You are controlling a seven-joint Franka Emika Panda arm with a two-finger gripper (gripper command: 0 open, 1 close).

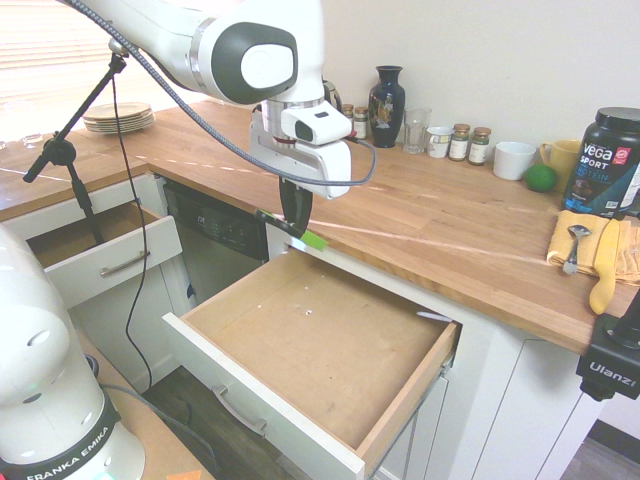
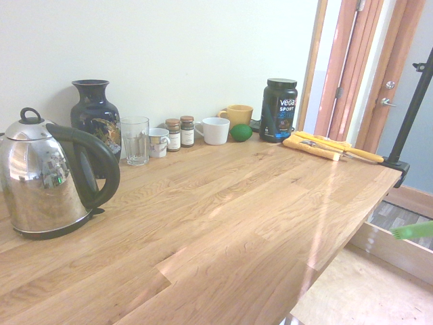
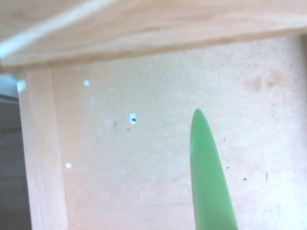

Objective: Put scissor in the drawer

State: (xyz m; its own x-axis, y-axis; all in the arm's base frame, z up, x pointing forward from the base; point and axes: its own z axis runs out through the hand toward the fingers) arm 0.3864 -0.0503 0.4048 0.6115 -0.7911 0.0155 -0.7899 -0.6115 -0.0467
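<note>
Green-and-black scissor [image 1: 314,241] is up in the air, gripped btwn the clenched jaws of the gripper [image 1: 297,230], near the counter [image 1: 430,225] edge & over the back part of the open drawer [image 1: 310,345]; not in it. Wrist view: green pointed bit of it, drawer floor below w/ a few white dots & dark specks. Thin whitish item [image 1: 434,316] at drawer's back corner. Smaller drawer [image 1: 115,262] also open, other side of the corner. On counter by the wall: plates [image 1: 118,118] stacked, dark vase [image 1: 387,107], glass [image 1: 417,130], sm. patterned cup [image 1: 438,142], 2 jars w/ brown lids [image 2: 173,135], white mug [image 1: 513,160], green ball [image 1: 541,178], yellow mug [image 2: 239,115], black tub [image 1: 603,163]. Cloth [image 1: 570,240] w/ spoon [image 1: 577,243] & yellow-handled utensil [image 1: 604,270] on it. Metal kettle [image 2: 44,179] shows in 2nd ext. view.
</note>
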